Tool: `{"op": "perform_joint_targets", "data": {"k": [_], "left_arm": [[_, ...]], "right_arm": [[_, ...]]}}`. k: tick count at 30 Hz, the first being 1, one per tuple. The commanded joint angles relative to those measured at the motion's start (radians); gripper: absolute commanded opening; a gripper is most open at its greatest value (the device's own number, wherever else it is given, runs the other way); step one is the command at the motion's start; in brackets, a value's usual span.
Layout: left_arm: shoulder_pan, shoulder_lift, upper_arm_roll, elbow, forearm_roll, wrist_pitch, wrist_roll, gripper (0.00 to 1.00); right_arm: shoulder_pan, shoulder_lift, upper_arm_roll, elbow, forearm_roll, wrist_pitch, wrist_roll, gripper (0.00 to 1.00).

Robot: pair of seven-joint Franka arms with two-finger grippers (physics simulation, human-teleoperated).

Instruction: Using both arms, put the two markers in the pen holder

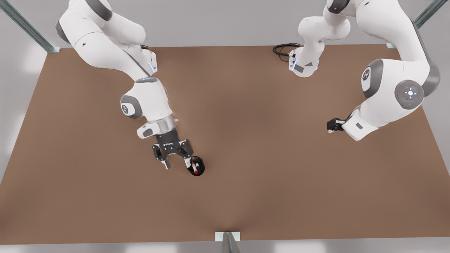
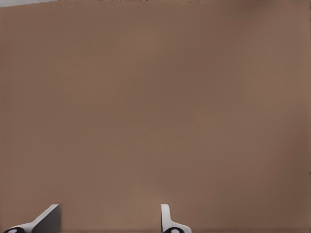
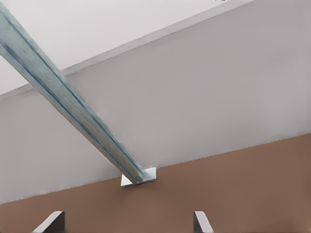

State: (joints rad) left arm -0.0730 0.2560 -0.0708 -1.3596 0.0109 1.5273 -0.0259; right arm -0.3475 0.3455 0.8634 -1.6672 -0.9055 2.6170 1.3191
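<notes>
Nearby, left end effector (image 1: 177, 164) flanks pen holder (image 1: 203, 169) holding both markers (image 1: 195, 168).

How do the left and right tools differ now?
The left black two-finger tool hangs beside the black round pen holder, which contains the red-capped marker and blue-capped marker. The right black two-finger tool waits far off. Left points down, right sideways. Both are open and empty.

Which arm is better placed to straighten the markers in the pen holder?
Left. The left gripper, fingers open, hovers right beside the pen holder containing both markers. The right gripper waits far across the table, pointing sideways.
</notes>
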Motion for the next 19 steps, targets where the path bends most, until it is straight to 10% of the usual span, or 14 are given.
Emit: {"op": "perform_joint_targets", "data": {"k": [1,2,6,10,19], "left_arm": [[-0.001,-0.001,0.0,0.004,0.008,-0.004,0.017,1.0],[-0.002,0.0,0.002,0.004,0.008,-0.004,0.017,1.0],[-0.002,-0.001,0.0,0.004,0.006,-0.004,0.015,1.0],[-0.004,-0.001,0.0,0.005,0.006,-0.004,0.011,1.0],[-0.005,-0.001,0.0,0.004,0.006,-0.006,0.009,1.0]], "right_arm": [[0.216,-0.334,-0.419,-0.087,0.885,-0.506,-0.922,1.0],[0.334,-0.367,-0.653,-0.065,0.924,-0.757,-1.173,1.0],[0.47,-0.198,-0.886,0.133,0.928,-1.026,-1.242,0.97],[0.452,-0.034,-0.891,0.401,0.927,-1.155,-1.328,1.0],[0.441,-0.077,-0.885,0.322,0.932,-1.071,-1.23,1.0]]}}
